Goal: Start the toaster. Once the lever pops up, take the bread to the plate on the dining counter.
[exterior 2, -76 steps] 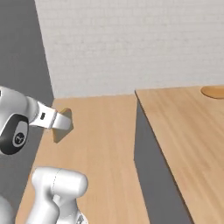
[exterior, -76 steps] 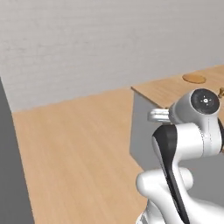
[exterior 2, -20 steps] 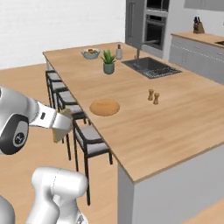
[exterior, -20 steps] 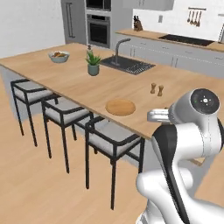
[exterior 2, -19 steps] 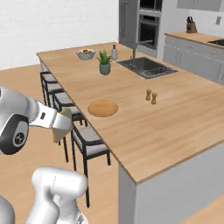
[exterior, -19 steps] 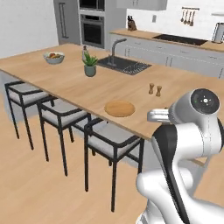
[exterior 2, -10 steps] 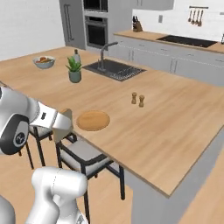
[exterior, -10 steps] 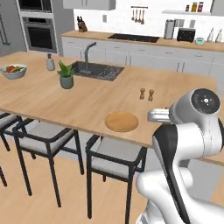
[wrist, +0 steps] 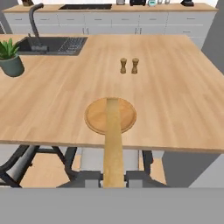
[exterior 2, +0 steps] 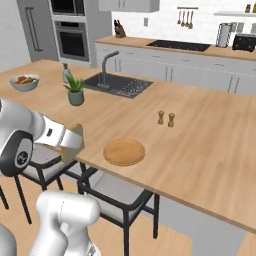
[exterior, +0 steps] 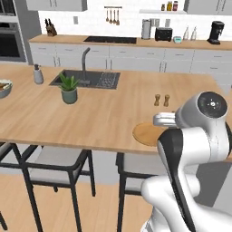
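1. A thin tan-golden bread slice is seen edge-on in the hand view, clamped between the two dark fingertips of the end effector; the jaws are narrowly closed on it
2. The slice's long axis runs straight out from the end effector, its far end pointing toward the middle of the large light-wood counter
3. In the hand view, the far end of the slice overlaps the round shallow orange-brown plate, which lies near the counter's close edge
4. In the right base view the plate sits apart from the end effector, which is held off the counter's edge
5. Two small brown shakers stand beyond the plate, and a potted green plant stands beside the dark inset sink
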Robot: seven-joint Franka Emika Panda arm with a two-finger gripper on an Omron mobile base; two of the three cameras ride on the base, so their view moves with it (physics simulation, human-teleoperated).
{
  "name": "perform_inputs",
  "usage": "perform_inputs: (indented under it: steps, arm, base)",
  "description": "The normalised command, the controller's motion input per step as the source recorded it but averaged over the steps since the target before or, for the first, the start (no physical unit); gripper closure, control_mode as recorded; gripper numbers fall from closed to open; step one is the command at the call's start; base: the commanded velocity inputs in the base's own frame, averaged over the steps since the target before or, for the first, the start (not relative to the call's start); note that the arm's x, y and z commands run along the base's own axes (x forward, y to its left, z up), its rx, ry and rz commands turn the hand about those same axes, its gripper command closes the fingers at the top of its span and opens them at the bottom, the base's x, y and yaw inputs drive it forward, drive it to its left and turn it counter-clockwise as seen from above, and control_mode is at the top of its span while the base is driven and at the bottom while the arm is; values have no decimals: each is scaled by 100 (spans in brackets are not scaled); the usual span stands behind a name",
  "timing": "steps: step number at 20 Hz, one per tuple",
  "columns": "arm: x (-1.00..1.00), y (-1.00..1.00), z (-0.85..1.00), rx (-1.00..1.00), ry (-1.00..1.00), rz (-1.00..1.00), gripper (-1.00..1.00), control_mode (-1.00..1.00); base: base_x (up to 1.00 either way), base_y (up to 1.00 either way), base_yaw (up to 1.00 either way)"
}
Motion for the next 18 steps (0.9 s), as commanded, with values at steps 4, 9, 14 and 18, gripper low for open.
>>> perform_inputs:
  steps: [4, 9, 14, 18]
  arm:
    - [0, 0, 0, 0, 0, 0, 100, 100]
    - [0, 0, 0, 0, 0, 0, 100, 100]
    - [24, -9, -4, 1, 0, 0, 100, -100]
    - [90, -66, -53, 17, 2, 21, 100, -100]
  base:
    - [24, 12, -7]
    - [12, 1, 0]
    - [14, -1, 0]
    - [0, 0, 0]
